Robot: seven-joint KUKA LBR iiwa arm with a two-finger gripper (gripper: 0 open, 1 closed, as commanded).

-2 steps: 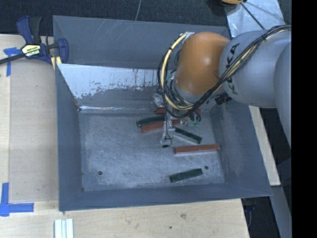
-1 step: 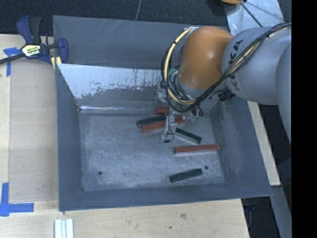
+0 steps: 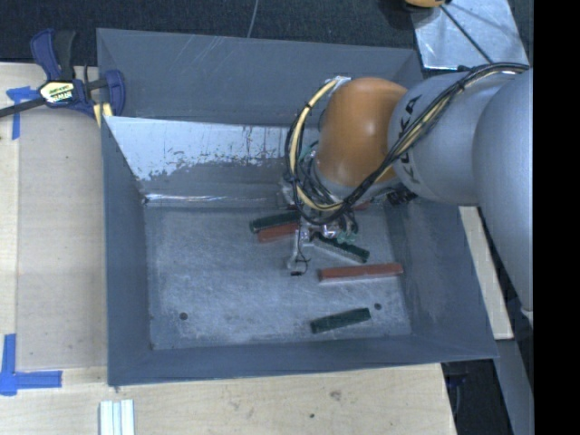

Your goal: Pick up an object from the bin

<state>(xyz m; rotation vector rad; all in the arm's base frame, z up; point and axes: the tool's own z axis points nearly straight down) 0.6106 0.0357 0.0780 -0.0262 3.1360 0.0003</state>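
Observation:
My gripper (image 3: 296,263) hangs below the orange wrist cover near the middle of the bin, its tips low over the floor. Its fingers look pressed together and shut, with nothing between them. Just right of the tips lies a reddish-brown flat bar (image 3: 360,273), apart from them. A second brown stick (image 3: 275,233) and a dark green stick (image 3: 270,221) lie side by side up and to the left of the tips. Another dark green piece (image 3: 352,251) lies partly under the gripper body on the right.
A dark green bar (image 3: 341,320) lies near the bin's front wall. The arm and its cables cover the bin's back right part. The left half of the bin floor is bare grey metal.

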